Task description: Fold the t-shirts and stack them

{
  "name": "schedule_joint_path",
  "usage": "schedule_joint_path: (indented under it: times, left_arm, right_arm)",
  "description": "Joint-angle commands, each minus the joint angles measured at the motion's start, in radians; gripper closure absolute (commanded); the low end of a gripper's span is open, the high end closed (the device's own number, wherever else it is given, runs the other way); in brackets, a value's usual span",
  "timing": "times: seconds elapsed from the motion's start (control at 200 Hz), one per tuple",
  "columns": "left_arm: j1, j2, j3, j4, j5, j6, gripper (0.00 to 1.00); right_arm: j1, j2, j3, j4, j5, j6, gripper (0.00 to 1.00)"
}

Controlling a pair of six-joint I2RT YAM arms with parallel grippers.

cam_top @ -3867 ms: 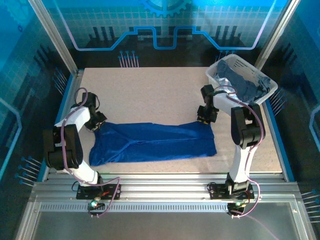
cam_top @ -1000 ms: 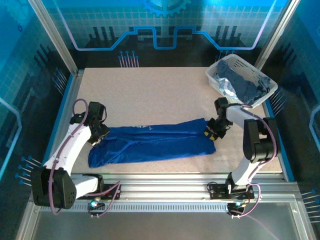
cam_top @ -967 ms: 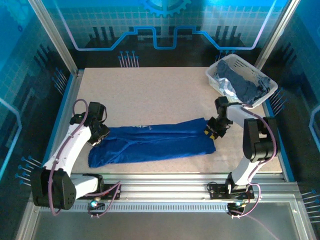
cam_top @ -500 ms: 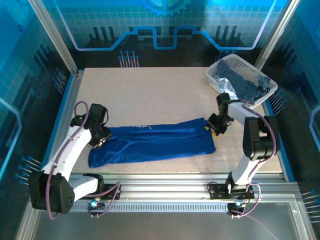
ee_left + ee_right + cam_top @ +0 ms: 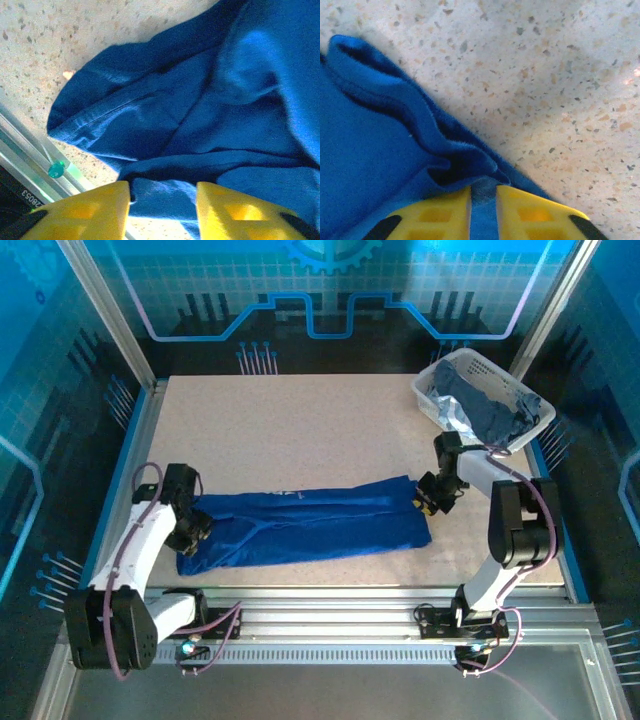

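Note:
A royal blue t-shirt (image 5: 300,525) lies folded into a long band across the near half of the table. My left gripper (image 5: 195,530) hovers at its left end. In the left wrist view, the yellow fingers (image 5: 95,210) stand apart, open, with a fold of the t-shirt (image 5: 210,100) lying between them (image 5: 162,200). My right gripper (image 5: 425,502) is at the shirt's right end. Seen from the right wrist, the jaws (image 5: 483,200) are slightly apart at a thin edge of the t-shirt (image 5: 370,150). Duller grey-blue t-shirts (image 5: 490,410) are heaped in the basket.
The white lattice basket (image 5: 440,375) stands at the back right corner. Bare speckled table (image 5: 300,430) stretches behind the shirt. An aluminium rail (image 5: 30,150) runs just past the shirt's left end, close to my left gripper.
My left gripper slid nearer along the shirt's left end. My right gripper's jaws began closing at the shirt's right edge.

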Motion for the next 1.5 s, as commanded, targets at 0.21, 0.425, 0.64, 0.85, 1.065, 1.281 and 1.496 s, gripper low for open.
schedule_joint_path:
  times: [0.21, 0.425, 0.64, 0.85, 1.065, 1.281, 1.496]
  left_arm:
    - [0.008, -0.021, -0.056, -0.035, 0.079, -0.157, 0.52]
    - [0.005, -0.1, -0.106, -0.028, 0.096, -0.41, 0.48]
    - [-0.008, -0.155, -0.054, -0.167, 0.012, -0.616, 0.45]
    - [-0.003, -0.037, -0.077, -0.071, 0.07, -0.63, 0.45]
    - [-0.003, 0.026, -0.125, 0.058, 0.091, -0.607, 0.5]
    - [-0.006, 0.059, -0.114, 0.102, 0.073, -0.567, 0.97]
    - [-0.006, 0.05, 0.009, 0.079, -0.008, -0.433, 1.0]
  right_arm:
    - [0.007, 0.045, 0.045, 0.01, 0.022, 0.0, 1.0]
    - [0.023, 0.024, 0.036, 0.006, 0.025, -0.01, 1.0]
    - [0.03, 0.026, 0.035, 0.01, 0.024, -0.016, 1.0]
    - [0.033, 0.028, 0.043, 0.012, 0.023, -0.024, 1.0]
    - [0.032, 0.032, 0.039, 0.016, 0.017, -0.025, 1.0]
    - [0.034, 0.035, 0.059, 0.01, 0.021, -0.024, 1.0]
    - [0.048, 0.015, 0.109, -0.018, 0.044, -0.051, 1.0]
